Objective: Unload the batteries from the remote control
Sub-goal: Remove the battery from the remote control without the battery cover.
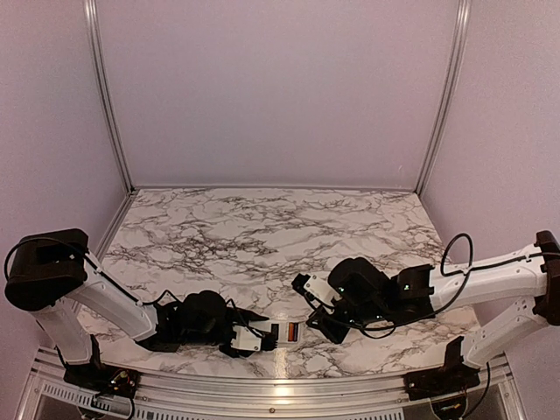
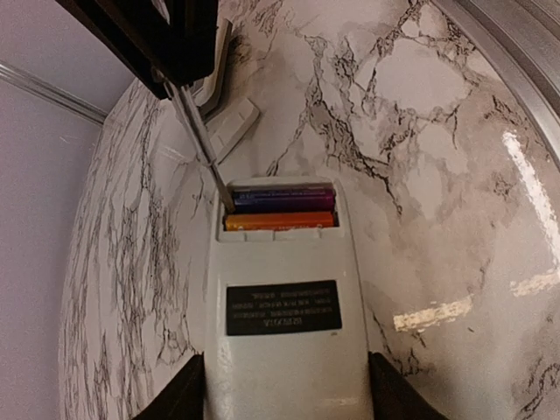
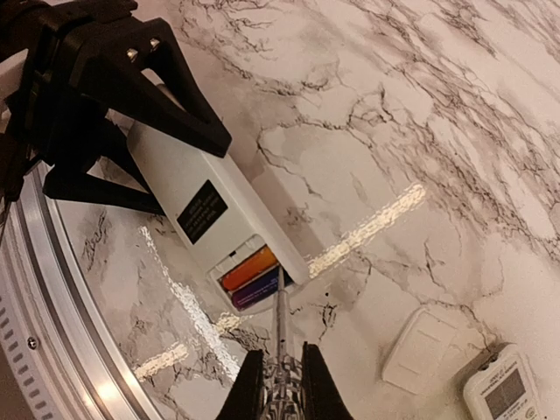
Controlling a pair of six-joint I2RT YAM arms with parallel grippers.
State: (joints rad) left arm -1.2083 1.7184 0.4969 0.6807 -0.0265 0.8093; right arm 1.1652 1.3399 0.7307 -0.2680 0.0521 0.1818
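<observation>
Left gripper (image 2: 284, 389) is clamped on the remote (image 2: 282, 262), a finger pressed to each side, with the open compartment (image 2: 343, 206) at the end away from my wrist. The cover (image 3: 422, 348) is off and lies on the table (image 3: 394, 131), off to the right of my right gripper (image 3: 282, 389). That gripper pinches a thin rod (image 3: 280, 319), its tip at the compartment's edge. Inside sit the orange battery (image 2: 280, 221) and purple battery (image 2: 282, 201), side by side. So the remote is opened, I'd say, but nothing is unloaded yet.

Two batteries (image 2: 280, 220) — orange, purple — one opened remote (image 2: 284, 350), one cover (image 3: 422, 348)
</observation>
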